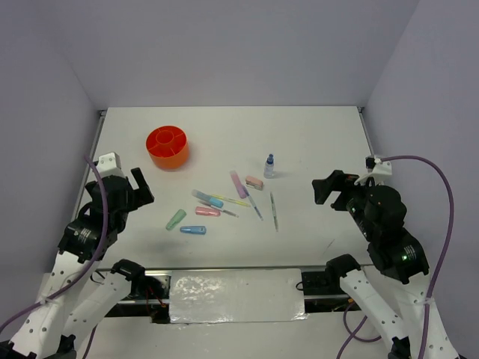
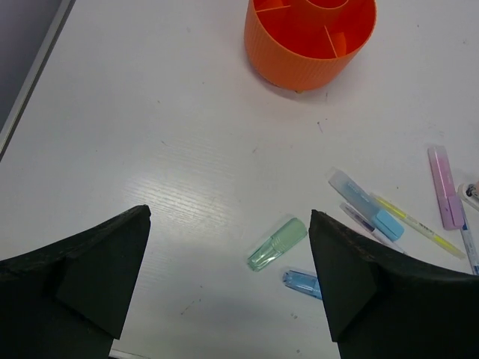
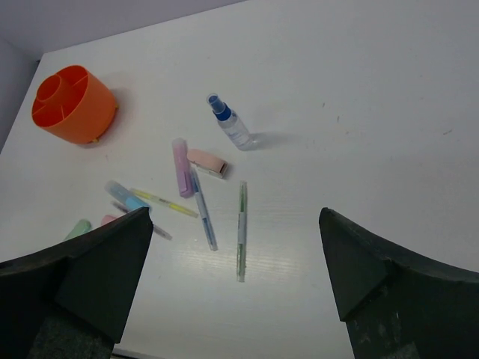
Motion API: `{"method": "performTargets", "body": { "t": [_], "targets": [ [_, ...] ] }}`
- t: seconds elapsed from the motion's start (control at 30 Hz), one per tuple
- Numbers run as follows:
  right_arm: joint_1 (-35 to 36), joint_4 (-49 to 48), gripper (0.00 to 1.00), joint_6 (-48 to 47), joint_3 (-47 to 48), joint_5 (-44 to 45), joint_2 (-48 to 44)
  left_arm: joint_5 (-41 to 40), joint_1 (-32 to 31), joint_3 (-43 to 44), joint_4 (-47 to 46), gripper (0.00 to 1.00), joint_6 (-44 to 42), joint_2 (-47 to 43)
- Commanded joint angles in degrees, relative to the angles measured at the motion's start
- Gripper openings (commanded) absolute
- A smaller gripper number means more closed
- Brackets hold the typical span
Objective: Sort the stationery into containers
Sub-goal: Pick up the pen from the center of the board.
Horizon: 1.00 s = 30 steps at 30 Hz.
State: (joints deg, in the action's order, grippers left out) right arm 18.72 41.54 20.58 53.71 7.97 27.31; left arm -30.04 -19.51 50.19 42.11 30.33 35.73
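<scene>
White tabletop [image 1: 314, 134] carries the orange organizer [image 1: 168, 158] at upper left, nothing showing in its compartments, stationery [image 1: 239, 184] scattered mid-frame, left gripper [image 2: 229, 212] and right gripper [image 3: 234, 212] both spread wide, empty.

orange organizer [image 1: 168, 147], green marker [image 1: 176, 219], pink stapler [image 1: 254, 182]

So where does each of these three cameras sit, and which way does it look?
Top external: above and behind, looking down on the table; left arm and right arm show.
Left wrist: on the left arm, facing the orange organizer and green marker; open left fingers show.
Right wrist: on the right arm, facing the spray bottle and green pen; open right fingers show.
Shared: both wrist views catch the orange organizer.
</scene>
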Motion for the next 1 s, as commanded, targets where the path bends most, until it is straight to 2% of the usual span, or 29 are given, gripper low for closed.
{"method": "performTargets", "body": {
  "t": [0.0,0.2,0.33,0.37,0.43,0.47,0.5,0.57,0.6,0.7,0.87,0.97],
  "targets": [
    [-0.18,1.18,1.00,0.78,2.28,2.32,1.16,-1.51,0.78,1.13,-0.45,0.99,0.79,0.66],
    [-0.18,-1.63,1.00,-1.07,-0.79,-2.33,3.97,0.42,1.93,0.70,-1.59,0.99,-0.27,1.36],
    [0.52,-2.42,1.00,-0.10,-2.91,-6.54,14.40,1.56,2.63,0.78,-1.94,0.99,-0.62,1.98],
    [3.49,-2.86,1.00,0.07,-3.61,-6.21,16.61,1.83,2.72,0.70,-1.94,0.99,-0.71,2.07],
    [8.76,-3.74,1.00,2.18,-5.11,-1.41,20.74,1.92,2.98,0.69,-2.03,0.99,-0.71,2.16],
    [13.66,-3.75,1.00,3.49,-5.11,5.24,24.86,2.00,2.98,0.61,-2.12,0.99,-0.79,2.16],
    [15.36,-4.18,0.99,5.68,-5.11,7.57,26.98,2.18,2.98,0.52,-2.20,0.99,-0.88,1.89],
    [17.91,-6.02,0.95,6.84,-5.55,8.73,32.96,2.88,3.07,0.34,-2.64,0.99,-1.15,1.89],
    [18.36,-8.38,0.86,6.93,-5.64,8.21,34.72,3.15,3.07,0.26,-2.64,0.99,-1.23,1.89],
    [19.24,-11.38,0.68,7.19,-5.46,7.15,43.85,3.50,3.07,0.34,-2.73,0.99,-1.32,2.24],
    [19.25,-15.43,0.52,6.93,-6.60,5.67,51.43,4.29,3.07,0.25,-2.91,0.99,-1.67,2.07],
    [19.25,-18.15,0.52,6.93,-7.22,4.87,55.74,4.73,3.07,0.17,-3.08,0.99,-1.85,2.07]
  ]
}}
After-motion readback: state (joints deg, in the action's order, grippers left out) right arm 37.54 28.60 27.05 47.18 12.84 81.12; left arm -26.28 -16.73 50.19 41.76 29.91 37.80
